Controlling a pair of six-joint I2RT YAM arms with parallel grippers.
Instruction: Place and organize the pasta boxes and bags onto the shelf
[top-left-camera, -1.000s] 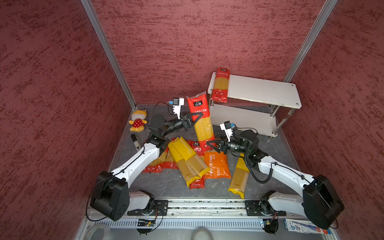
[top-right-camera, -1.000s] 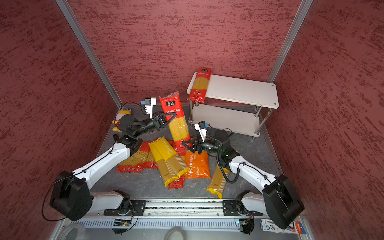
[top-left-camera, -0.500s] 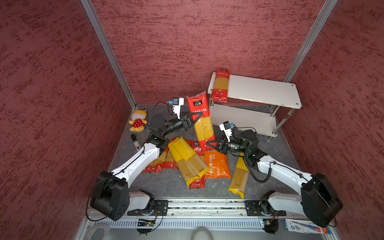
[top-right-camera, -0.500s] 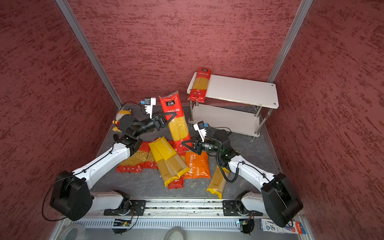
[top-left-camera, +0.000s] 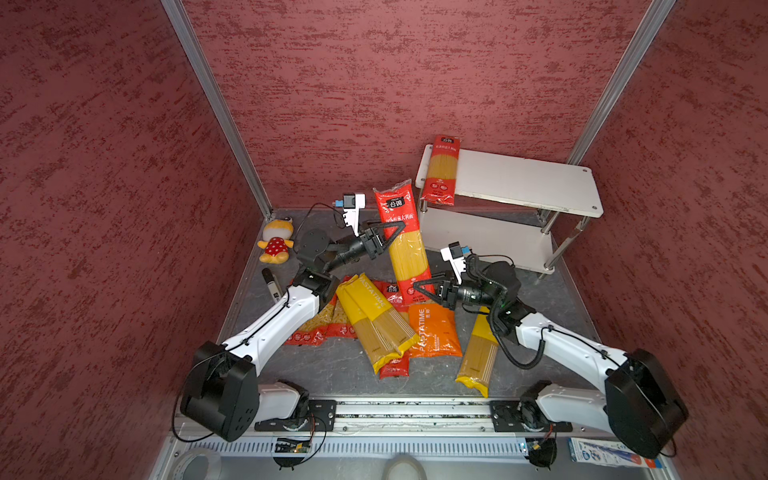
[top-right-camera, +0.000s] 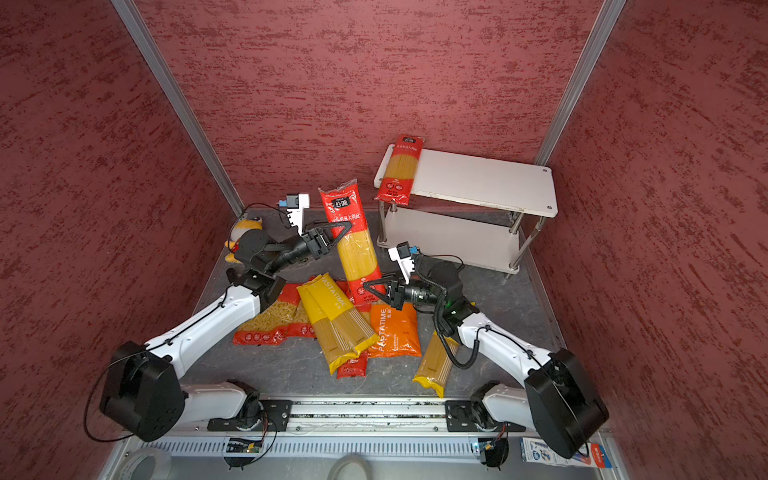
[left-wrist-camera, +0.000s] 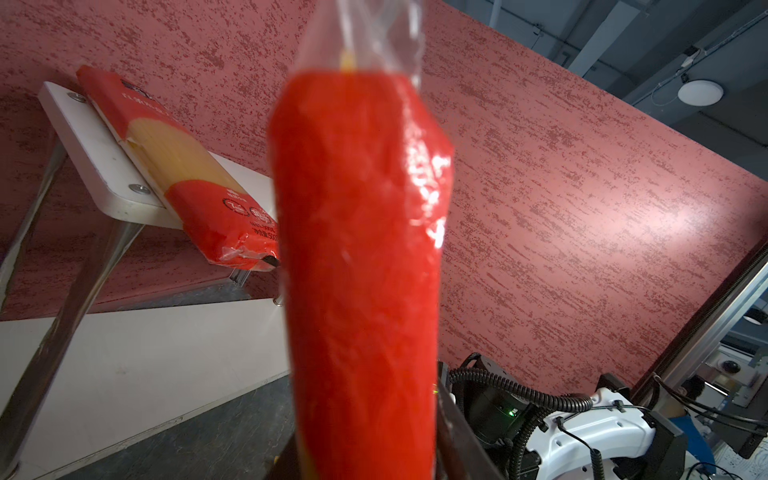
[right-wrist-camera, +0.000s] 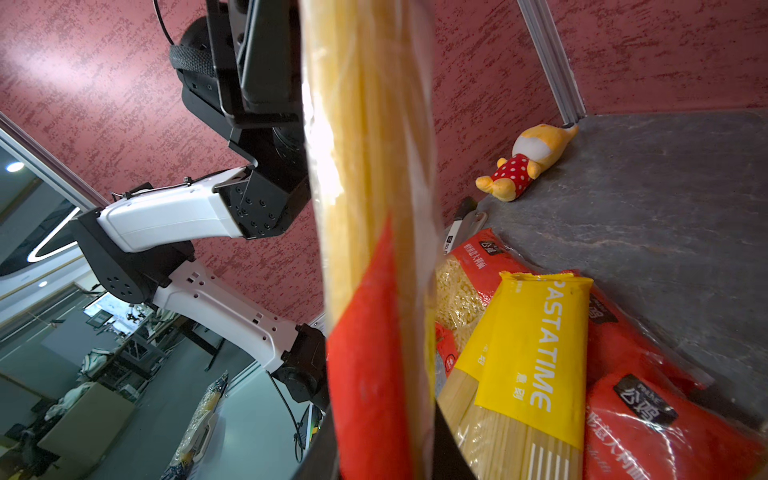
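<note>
The red spaghetti bag (top-left-camera: 401, 245) stands nearly upright over the heap of bags, just left of the shelf (top-left-camera: 528, 183). Within the last second the right gripper (top-left-camera: 423, 289) has closed its jaws on the bag's lower red end and now pinches it from both sides. The left gripper (top-left-camera: 394, 237) straddles the upper half, and I cannot tell whether it still clamps. This looks like a handover to the arm nearer the shelf. Both wrists lie level and point inward at each other

This is a robot lab. Two white robot arms (top-left-camera: 274, 324) sit on a metal rail (top-left-camera: 411, 411) at 6 o'clock, inside red walls (top-left-camera: 395, 83). A ceiling lamp (left-wrist-camera: 700, 91) shows beyond.
</note>
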